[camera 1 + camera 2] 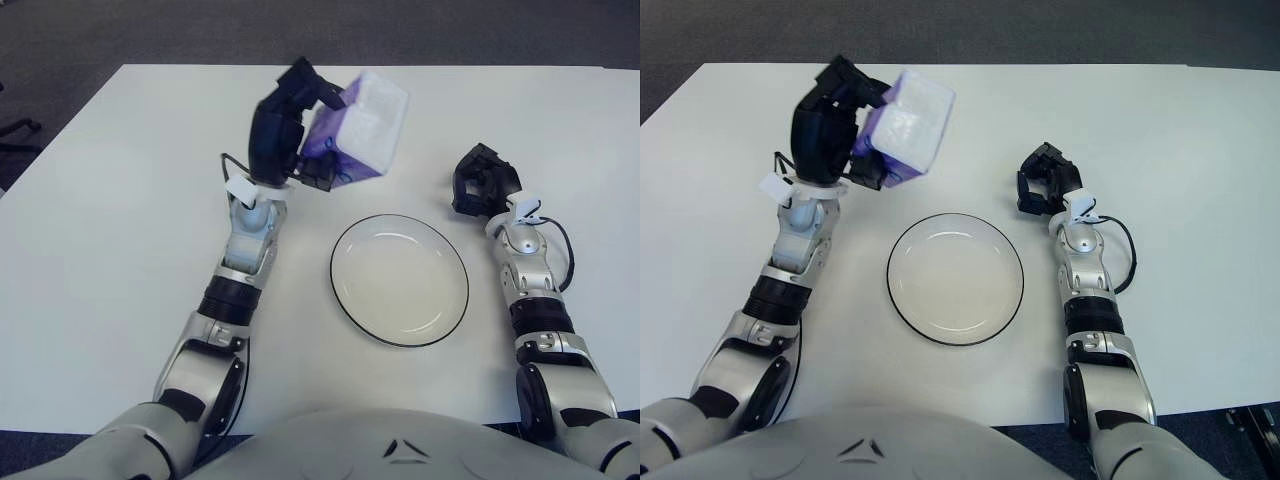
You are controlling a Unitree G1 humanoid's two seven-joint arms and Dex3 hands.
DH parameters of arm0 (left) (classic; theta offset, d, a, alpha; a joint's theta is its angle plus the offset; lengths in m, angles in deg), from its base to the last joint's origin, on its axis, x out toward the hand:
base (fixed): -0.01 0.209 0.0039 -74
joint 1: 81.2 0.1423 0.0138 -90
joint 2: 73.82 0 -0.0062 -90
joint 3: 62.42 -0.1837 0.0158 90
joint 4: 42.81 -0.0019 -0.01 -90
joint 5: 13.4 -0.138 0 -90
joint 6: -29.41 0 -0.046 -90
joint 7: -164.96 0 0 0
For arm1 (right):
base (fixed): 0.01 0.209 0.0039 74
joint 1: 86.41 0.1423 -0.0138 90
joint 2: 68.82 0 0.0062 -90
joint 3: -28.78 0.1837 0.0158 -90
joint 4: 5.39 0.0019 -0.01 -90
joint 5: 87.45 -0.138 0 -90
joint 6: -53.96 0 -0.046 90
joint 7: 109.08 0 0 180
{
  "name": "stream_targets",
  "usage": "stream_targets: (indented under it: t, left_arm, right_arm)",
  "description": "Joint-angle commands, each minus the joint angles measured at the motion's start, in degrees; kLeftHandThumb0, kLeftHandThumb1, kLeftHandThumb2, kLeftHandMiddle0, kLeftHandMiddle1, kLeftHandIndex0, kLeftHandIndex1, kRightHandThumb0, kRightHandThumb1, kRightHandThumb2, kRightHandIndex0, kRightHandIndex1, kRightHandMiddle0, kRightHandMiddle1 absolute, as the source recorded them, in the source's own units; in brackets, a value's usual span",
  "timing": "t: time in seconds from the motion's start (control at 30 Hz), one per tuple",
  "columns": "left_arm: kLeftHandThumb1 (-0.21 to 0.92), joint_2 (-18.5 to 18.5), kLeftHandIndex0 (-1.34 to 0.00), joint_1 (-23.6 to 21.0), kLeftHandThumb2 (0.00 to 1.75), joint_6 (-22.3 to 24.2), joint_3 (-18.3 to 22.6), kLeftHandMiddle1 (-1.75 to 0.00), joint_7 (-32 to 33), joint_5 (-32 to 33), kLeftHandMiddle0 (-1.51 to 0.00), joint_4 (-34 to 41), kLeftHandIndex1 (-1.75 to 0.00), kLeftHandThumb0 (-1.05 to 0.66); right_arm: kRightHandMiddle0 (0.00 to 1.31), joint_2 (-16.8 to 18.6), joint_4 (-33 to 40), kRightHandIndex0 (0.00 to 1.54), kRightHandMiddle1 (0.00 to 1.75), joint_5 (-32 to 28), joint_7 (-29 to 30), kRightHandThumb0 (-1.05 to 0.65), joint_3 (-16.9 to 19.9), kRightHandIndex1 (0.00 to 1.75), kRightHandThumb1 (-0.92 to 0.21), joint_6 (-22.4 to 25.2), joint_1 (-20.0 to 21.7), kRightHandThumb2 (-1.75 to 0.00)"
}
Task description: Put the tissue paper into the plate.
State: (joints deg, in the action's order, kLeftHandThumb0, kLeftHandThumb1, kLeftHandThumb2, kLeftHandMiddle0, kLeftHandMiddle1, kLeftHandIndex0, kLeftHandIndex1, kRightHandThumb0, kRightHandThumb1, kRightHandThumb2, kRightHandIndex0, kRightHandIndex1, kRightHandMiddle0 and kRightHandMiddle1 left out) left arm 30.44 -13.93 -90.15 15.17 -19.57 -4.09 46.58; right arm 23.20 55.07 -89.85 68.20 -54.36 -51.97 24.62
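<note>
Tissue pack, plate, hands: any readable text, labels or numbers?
None readable.
Tissue pack, held up in the left hand: purple print, no legible text.
Plate: plain, dark rim only.
Right hand, beside the plate on its right: no markings visible.
Table: no text.

Tissue pack (pixel 902 128) in left hand (pixel 830 130)

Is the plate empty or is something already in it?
Empty. The plate shows only its bare white inside; the left hand holds the tissue pack beyond it.
</note>
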Motion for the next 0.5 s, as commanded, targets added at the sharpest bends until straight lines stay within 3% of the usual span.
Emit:
stream_targets:
  t: [0.0, 0.2, 0.47]
  left_arm:
    - [0.13, 0.8, -0.99, 1.7, 1.54, 2.5, -1.1, -1.75, -1.7, -0.8, -0.76, 3.8, -1.75, 0.54]
    - [0.14, 0.9, -0.98, 2.0, 1.53, 5.0, -1.6, -1.75, -4.6, -2.0, -0.76, 5.4, -1.75, 0.54]
    - [0.14, 0.1, -0.98, 1.7, 1.53, 5.1, -2.5, -1.75, -7.2, -6.2, -0.76, 5.6, -1.75, 0.54]
  right_arm:
    - [0.58, 3.2, -4.7, 1.28, 1.75, 0.8, 0.4, -0.46, -1.1, 1.75, -0.37, -0.3, -7.6, -1.25]
    - [0.58, 3.4, -4.7, 1.28, 1.75, 1.4, 1.1, -0.47, -1.1, 1.75, -0.36, -0.1, -7.4, -1.26]
    - [0.61, 3.8, -5.6, 1.26, 1.75, 2.9, 4.2, -0.48, -1.5, 1.75, -0.32, 2.1, -6.1, -1.31]
